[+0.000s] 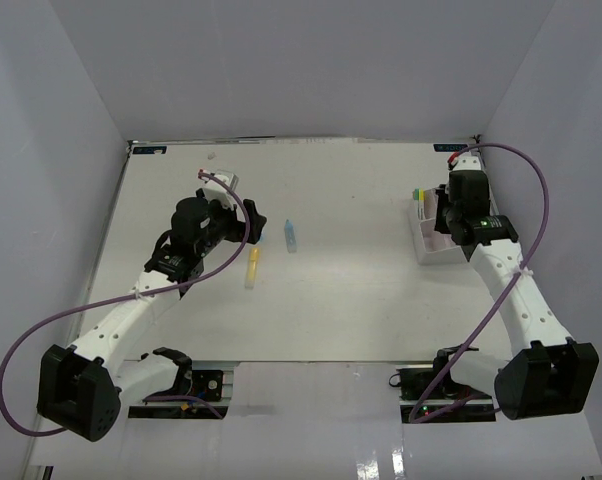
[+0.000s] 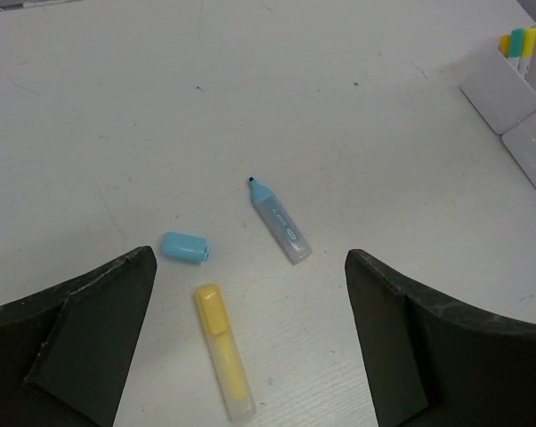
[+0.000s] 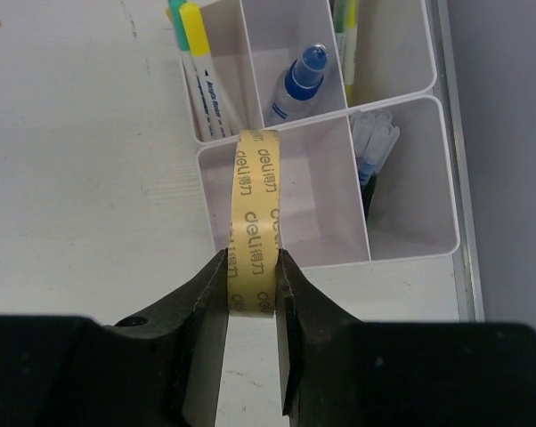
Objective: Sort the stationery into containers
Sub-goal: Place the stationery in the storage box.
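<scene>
My right hand (image 3: pixel 252 276) pinches the tape roll (image 3: pixel 255 205) edge-on above the empty near compartment of the box (image 3: pixel 410 252). I should centre it clear of the walls, lower, then release. My left hand (image 2: pixel 248 267) hangs wide over the yellow highlighter (image 2: pixel 223 351).

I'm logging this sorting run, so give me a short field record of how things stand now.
left gripper: open, over the loose items, holding nothing
right gripper: jaws shut on tan loop, over organizer box
on table: uncapped blue marker, its blue cap lying apart, yellow marker
in box: blue bottle, capped markers
</scene>
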